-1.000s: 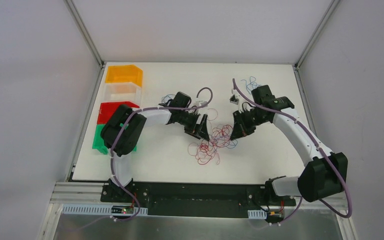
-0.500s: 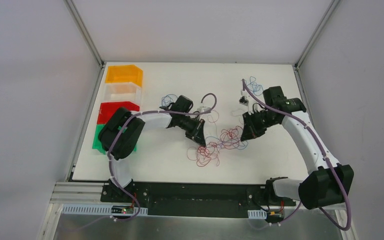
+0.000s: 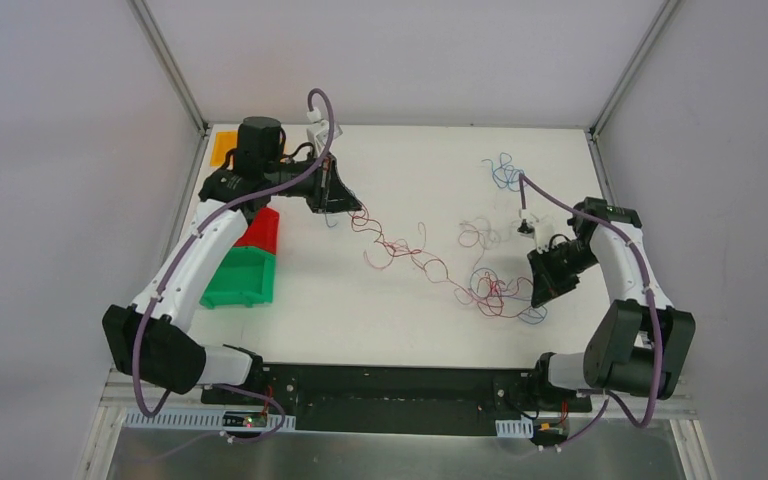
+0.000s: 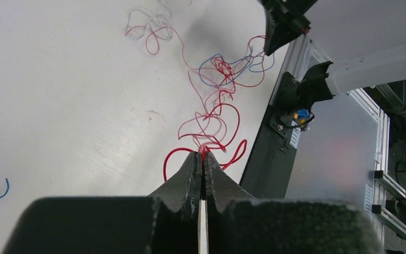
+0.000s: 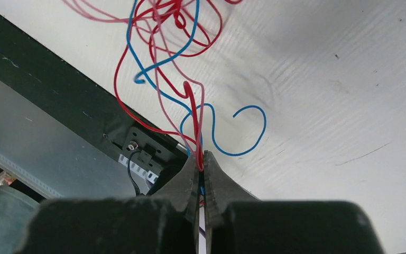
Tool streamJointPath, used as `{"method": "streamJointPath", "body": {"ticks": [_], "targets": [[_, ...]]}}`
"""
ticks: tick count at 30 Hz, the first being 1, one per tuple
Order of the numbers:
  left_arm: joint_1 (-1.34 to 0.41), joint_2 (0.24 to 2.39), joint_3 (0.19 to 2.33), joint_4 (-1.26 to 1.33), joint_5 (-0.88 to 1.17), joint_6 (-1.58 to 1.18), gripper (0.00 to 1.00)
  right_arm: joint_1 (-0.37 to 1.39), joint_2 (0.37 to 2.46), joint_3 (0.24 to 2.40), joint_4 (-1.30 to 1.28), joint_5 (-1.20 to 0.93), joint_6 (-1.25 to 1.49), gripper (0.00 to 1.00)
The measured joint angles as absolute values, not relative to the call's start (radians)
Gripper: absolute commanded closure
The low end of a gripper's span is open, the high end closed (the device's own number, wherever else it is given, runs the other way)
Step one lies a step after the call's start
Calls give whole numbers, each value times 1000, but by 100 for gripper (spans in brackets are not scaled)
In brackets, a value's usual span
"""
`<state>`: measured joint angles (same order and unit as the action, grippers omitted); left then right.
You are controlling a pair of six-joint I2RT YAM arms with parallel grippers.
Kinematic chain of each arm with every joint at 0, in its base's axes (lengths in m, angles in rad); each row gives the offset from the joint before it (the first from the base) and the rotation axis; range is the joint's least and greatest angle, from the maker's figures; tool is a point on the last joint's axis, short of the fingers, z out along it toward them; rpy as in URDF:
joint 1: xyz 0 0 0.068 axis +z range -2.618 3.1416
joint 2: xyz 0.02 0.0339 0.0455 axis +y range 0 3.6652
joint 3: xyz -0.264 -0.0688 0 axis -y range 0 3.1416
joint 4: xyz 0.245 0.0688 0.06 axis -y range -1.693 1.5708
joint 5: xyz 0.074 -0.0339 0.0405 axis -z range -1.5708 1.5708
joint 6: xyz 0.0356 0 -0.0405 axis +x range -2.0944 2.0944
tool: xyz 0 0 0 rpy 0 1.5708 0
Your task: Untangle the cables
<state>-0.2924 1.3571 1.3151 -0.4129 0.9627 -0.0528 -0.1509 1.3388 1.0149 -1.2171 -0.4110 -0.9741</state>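
The cables [image 3: 495,290] are thin red, blue and pale wires. A small tangle lies at the right of the white table [image 3: 400,320]. One red cable [image 3: 405,250] runs in a wavy line from that tangle to my left gripper. My left gripper [image 3: 348,207] is shut on its end; in the left wrist view the red cable [image 4: 211,119] leaves the shut tips of the left gripper [image 4: 203,154]. My right gripper [image 3: 538,297] is shut on the tangle's near right side. Red and blue strands [image 5: 190,100] are pinched in the right gripper [image 5: 201,157].
A separate blue wire [image 3: 503,172] lies at the far right, and a pale loop [image 3: 475,235] lies just left of the right arm. Orange [image 3: 222,146], red [image 3: 265,230] and green [image 3: 245,278] bins stand along the left edge, under the left arm.
My left gripper shut on a red cable and rose, drawing it out of the tangle. My right gripper carried the rest to the right and nearer.
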Motion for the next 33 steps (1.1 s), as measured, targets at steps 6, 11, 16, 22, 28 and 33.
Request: {"method": "streamJointPath", "body": {"ticks": [6, 11, 16, 22, 28, 33], "targets": [[-274, 1311, 1381, -474, 981, -67, 100, -162, 1385, 1000, -1198, -393, -1015, 100], [-215, 1323, 1499, -519, 988, -111, 100, -163, 1412, 956, -1148, -350, -1037, 100], [-138, 1361, 1723, -514, 995, -167, 100, -170, 1453, 907, -1073, -288, -1058, 100], [-38, 1435, 1953, -430, 998, -277, 100, -175, 1540, 902, -985, -230, -1063, 100], [46, 1489, 2032, -309, 1004, -416, 100, -183, 1590, 921, -938, -197, -1056, 100], [61, 1492, 2020, -265, 1005, -467, 100, -183, 1620, 961, -908, -178, -1052, 98]]}}
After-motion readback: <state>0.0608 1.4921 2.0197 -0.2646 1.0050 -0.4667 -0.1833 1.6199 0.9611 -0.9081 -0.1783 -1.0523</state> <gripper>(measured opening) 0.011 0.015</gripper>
